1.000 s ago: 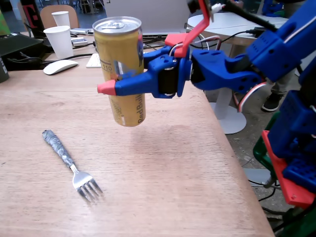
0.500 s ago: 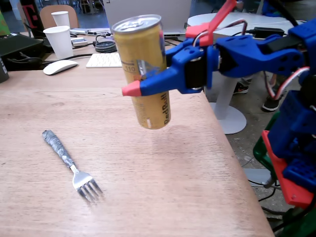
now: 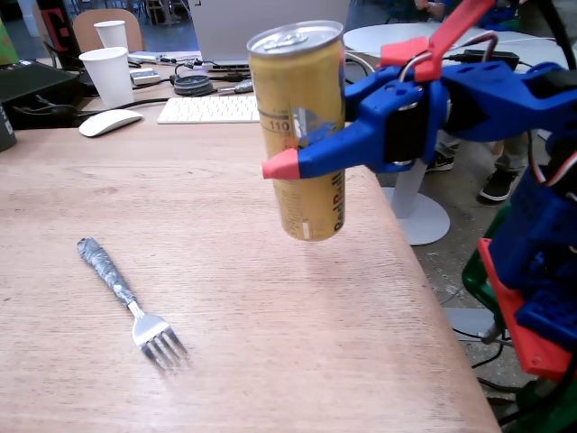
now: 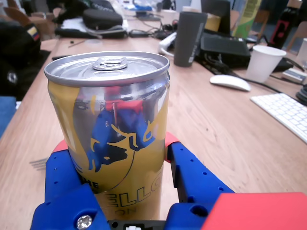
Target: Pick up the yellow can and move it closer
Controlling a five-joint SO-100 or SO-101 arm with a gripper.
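In the fixed view, the tall slim gold-yellow metal can (image 3: 300,135) with a silver top is seen clamped between the blue, red-tipped fingers of the end effector (image 3: 297,149), which reaches in from the right. The can is held upright, slightly tilted, clear of the light wooden counter (image 3: 225,298). Below and to the left of the end effector, a steel fork (image 3: 131,302) with a tape-wrapped handle lies flat on the counter. Beyond the end effector, a white keyboard (image 3: 207,109), a white mouse (image 3: 110,122) and a white paper cup (image 3: 109,76) are seen.

In the wrist view, the can (image 4: 115,139) fills the centre, gripped on both sides by the end effector (image 4: 117,158); its blue bull graphic faces the camera.
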